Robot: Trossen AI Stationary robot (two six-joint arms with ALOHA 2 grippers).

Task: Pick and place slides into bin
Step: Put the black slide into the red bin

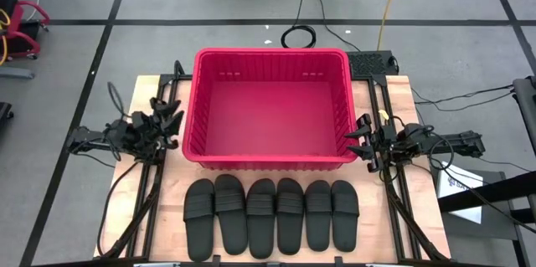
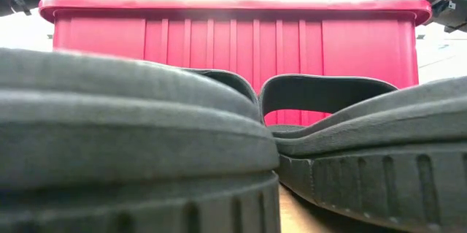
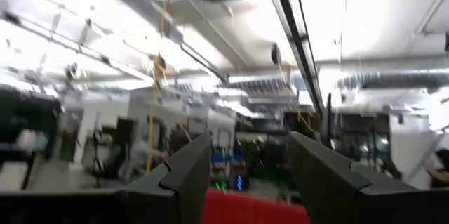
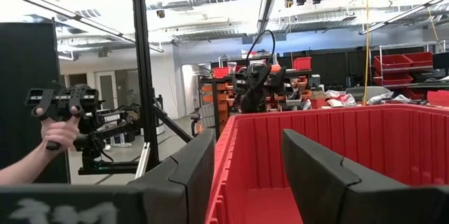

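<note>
Several black slides (image 1: 272,215) lie side by side, soles down, in a row along the table's near edge; they fill the low view (image 2: 131,138). Behind them the red bin (image 1: 270,108) stands on the table with nothing inside it. My left gripper (image 1: 172,125) hovers open just off the bin's left wall, tipped upward, and only the bin's rim (image 3: 252,211) shows between its fingers. My right gripper (image 1: 360,139) hovers open at the bin's right wall (image 4: 393,147), and its fingers (image 4: 319,171) hold nothing.
Black frame rails (image 1: 151,192) run along both sides of the table. Bare wood (image 1: 126,217) shows left and right of the row of slides. Beyond the table, a person's hand (image 4: 59,129) grips a control handle in the right wrist view.
</note>
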